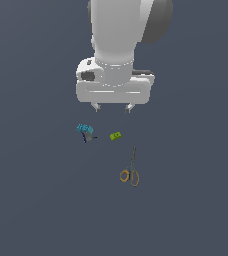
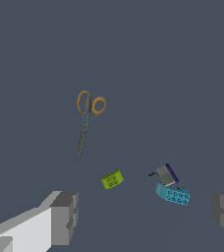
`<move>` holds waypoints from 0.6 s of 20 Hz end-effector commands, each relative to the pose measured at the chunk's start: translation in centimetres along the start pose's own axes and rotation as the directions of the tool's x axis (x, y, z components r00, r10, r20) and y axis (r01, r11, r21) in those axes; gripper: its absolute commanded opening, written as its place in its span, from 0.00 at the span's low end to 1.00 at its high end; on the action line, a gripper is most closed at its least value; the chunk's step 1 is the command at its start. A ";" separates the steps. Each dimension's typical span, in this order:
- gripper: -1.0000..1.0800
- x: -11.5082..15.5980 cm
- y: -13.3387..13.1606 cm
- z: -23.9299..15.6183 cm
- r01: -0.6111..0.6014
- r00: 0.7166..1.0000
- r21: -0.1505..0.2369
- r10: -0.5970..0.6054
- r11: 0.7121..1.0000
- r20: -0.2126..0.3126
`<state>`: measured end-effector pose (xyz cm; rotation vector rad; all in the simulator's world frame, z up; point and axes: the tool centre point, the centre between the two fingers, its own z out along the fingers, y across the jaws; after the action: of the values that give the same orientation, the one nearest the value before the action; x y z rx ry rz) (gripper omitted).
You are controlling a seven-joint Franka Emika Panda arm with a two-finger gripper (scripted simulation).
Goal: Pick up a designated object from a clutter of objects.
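Note:
The designated object is a tiny lime-green block (image 1: 115, 135) (image 2: 112, 179) lying on the dark floor. My gripper (image 1: 112, 107) (image 2: 144, 216) hangs open above and behind it, holding nothing; its grey fingers (image 2: 65, 216) stand wide apart. The rest of the clutter of objects lies around the block: a teal-blue block and a separate grey and dark-blue object with a dark stem (image 1: 85, 131) (image 2: 171, 188) on the exterior view's left, and thin orange-handled scissors (image 1: 131, 170) (image 2: 87, 118) nearer the front, on the exterior view's right.
A flat dark grey-blue floor (image 1: 36, 200) spreads all around the four items. The arm's white body (image 1: 118, 45) rises above the gripper.

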<state>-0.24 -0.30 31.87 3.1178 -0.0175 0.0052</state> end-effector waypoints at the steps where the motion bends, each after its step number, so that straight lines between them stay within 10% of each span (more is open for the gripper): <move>1: 0.96 0.0 0.0 0.0 0.000 1.000 0.000 0.000 1.000 0.000; 12: 0.96 0.1 0.7 -1.5 0.020 1.000 0.004 -0.019 1.000 -0.006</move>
<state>-0.13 -0.88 33.35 3.1221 0.0095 0.0155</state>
